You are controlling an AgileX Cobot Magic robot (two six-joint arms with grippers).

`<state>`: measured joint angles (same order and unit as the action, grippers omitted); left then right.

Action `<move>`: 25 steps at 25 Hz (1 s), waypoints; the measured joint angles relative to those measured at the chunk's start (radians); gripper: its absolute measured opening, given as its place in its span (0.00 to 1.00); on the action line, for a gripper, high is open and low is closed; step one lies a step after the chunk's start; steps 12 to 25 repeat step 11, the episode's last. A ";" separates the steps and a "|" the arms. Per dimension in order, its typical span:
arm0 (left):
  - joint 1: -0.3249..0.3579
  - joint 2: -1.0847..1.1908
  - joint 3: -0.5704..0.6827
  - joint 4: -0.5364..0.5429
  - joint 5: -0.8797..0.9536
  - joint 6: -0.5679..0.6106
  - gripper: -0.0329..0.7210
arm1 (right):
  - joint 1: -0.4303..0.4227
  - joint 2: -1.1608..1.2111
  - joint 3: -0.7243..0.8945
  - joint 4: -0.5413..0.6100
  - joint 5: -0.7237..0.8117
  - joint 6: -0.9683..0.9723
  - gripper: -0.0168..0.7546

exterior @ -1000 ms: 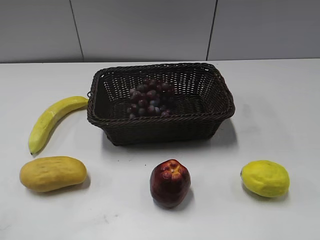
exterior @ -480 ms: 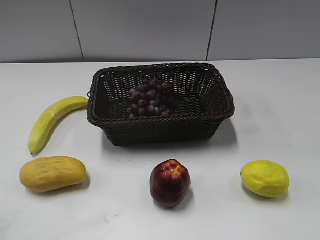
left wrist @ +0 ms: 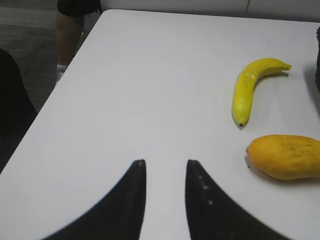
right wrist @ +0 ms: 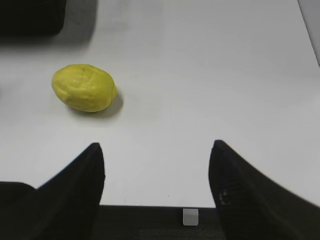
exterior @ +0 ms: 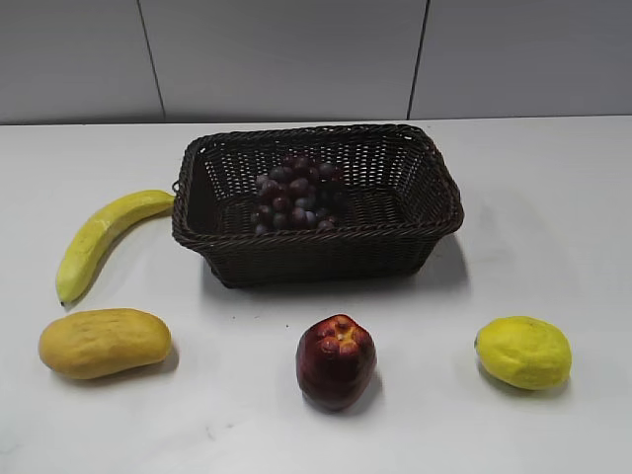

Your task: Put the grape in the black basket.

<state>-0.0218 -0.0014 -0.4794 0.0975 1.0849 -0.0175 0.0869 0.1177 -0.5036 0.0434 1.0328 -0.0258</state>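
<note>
My right gripper [right wrist: 157, 150] is hovering over the near table edge, fingers spread wide and holding nothing. My left gripper [left wrist: 164, 164] is hovering high over the white table [exterior: 553, 197], fingers parted only narrowly and likewise holding nothing. One black basket [exterior: 316, 202] is sitting at the centre rear, and one grape [exterior: 296, 193] bunch is lying inside it, left of the middle. One banana [exterior: 99, 237] is lying to the basket's left. One mango [exterior: 104, 342], one lemon [exterior: 523, 352] and one apple [exterior: 336, 360] are sitting in the front row.
</note>
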 joint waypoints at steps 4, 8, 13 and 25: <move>0.000 0.000 0.000 0.000 0.000 0.000 0.33 | 0.000 -0.061 0.001 0.000 0.000 0.000 0.67; 0.000 0.000 0.000 0.000 0.000 0.000 0.33 | 0.000 -0.118 0.001 0.000 0.000 0.000 0.67; 0.000 0.000 0.000 0.000 0.000 0.000 0.33 | 0.000 -0.124 0.001 0.000 0.001 0.000 0.67; 0.000 0.000 0.000 0.000 0.000 0.000 0.33 | 0.000 -0.124 0.001 0.000 0.001 0.000 0.67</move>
